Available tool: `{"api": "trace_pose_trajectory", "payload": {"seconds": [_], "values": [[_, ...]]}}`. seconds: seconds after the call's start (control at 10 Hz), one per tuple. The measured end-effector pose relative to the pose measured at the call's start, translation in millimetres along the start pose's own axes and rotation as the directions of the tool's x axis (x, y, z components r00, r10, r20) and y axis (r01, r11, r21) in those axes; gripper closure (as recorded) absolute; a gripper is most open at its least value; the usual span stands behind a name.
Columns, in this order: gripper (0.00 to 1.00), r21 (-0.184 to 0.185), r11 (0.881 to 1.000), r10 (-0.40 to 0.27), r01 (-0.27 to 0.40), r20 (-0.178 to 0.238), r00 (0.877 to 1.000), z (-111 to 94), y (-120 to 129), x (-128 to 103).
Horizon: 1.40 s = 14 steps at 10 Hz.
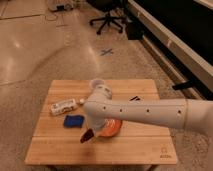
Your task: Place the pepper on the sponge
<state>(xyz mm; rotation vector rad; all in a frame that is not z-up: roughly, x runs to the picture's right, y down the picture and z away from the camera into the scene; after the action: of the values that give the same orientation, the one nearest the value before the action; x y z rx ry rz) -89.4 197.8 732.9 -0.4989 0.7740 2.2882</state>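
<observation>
The pepper [87, 136], small and dark red, hangs at the tip of my gripper [91, 131], which is shut on it. It sits just right of and slightly in front of the blue sponge [73, 121], which lies flat on the wooden table [60, 147]. My white arm [150, 114] reaches in from the right across the table, and its wrist covers most of the gripper body.
An orange pan [113, 128] lies mostly hidden under my arm, with its black handle [134, 98] poking out behind. A white labelled bottle [64, 106] lies behind the sponge. A pale cup [95, 84] stands at the back. An office chair stands far off on the floor.
</observation>
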Motion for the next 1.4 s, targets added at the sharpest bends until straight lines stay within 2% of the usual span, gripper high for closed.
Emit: {"api": "trace_pose_trajectory", "payload": {"seconds": [0.3, 0.7, 1.0, 1.3, 1.4], "values": [[0.85, 0.006, 0.999, -0.051, 0.051, -0.018, 0.999, 14, 50, 2], [0.85, 0.009, 0.997, -0.082, 0.083, -0.038, 0.996, 26, 95, 3], [0.85, 0.006, 0.995, -0.101, 0.101, -0.038, 0.994, 37, 120, 7], [0.85, 0.009, 0.995, -0.104, 0.104, -0.021, 0.994, 48, 132, 3], [0.80, 0.012, 0.995, -0.100, 0.100, -0.003, 0.995, 52, 135, -2]]}}
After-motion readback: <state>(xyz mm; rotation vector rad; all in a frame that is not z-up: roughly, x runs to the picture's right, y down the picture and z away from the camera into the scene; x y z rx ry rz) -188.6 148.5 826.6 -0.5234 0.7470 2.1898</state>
